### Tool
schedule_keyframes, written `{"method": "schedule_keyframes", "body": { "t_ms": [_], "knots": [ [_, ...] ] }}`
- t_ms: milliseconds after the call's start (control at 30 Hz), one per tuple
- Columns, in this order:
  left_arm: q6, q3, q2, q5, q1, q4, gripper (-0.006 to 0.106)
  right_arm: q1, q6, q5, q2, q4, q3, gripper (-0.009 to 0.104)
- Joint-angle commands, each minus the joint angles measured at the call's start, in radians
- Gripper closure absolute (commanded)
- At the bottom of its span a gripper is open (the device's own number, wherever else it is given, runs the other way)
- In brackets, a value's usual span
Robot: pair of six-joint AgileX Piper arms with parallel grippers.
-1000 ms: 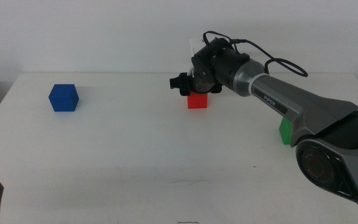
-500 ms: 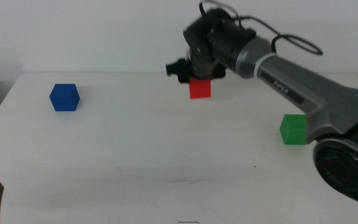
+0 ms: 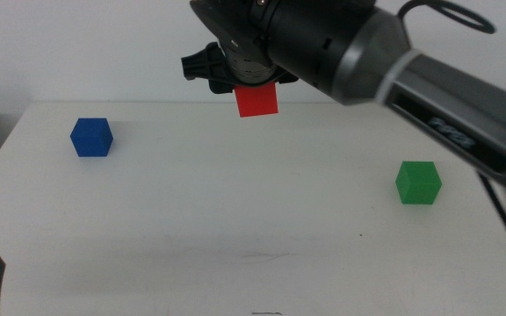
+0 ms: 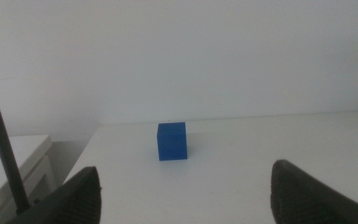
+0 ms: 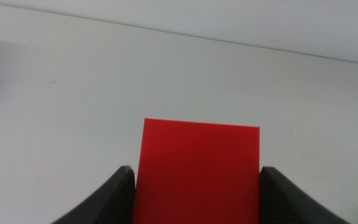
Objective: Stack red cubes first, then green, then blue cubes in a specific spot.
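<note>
Clearly the first step of the stacking is in hand, the carrying of the red cube; going from the largest thing down, the white surface (image 3: 235, 228) spreads under everything, bare and unmarked, so the spot for the stack cannot be picked out from anything on it; the right arm (image 3: 429, 79) reaches in from the right side across the upper part of the middle view, big and dark, and its right gripper (image 3: 255, 83) hangs high over the far middle of the surface; its fingers (image 5: 114, 196) are clamped on the red cube (image 3: 257, 100), one on each side face, and the cube is held in the air, well clear of the surface below; the left gripper (image 4: 185, 193) waits raised at the near left corner, its fingers spread wide apart and holding nothing; the green cube (image 3: 418, 183) sits on the surface to the right, well apart from the others; the blue cube (image 3: 90, 137) sits far to the left, straight ahead of the waiting left gripper; my judgement is that the next move calls for lowering the red cube squarely onto the chosen patch and letting go only once it rests flat, so that green, then blue, can sit true on top.
</note>
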Motion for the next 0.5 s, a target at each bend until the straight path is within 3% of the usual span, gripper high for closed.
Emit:
{"method": "schedule_keyframes", "body": {
  "t_ms": [0, 200, 467],
  "knots": [
    [-0.007, -0.002, -0.013, -0.080, -0.002, -0.012, 0.007, 0.030, 0.064, -0.036, -0.129, -0.090, 0.063, 0.096],
    [-0.007, -0.002, -0.013, -0.080, -0.002, -0.012, 0.007, 0.040, 0.200, -0.187, -0.271, -0.065, 0.375, 0.096],
    [-0.007, -0.002, -0.013, -0.080, -0.002, -0.012, 0.007, 0.050, 0.417, -0.347, -0.355, -0.115, 0.737, 0.096]
  ]
}}
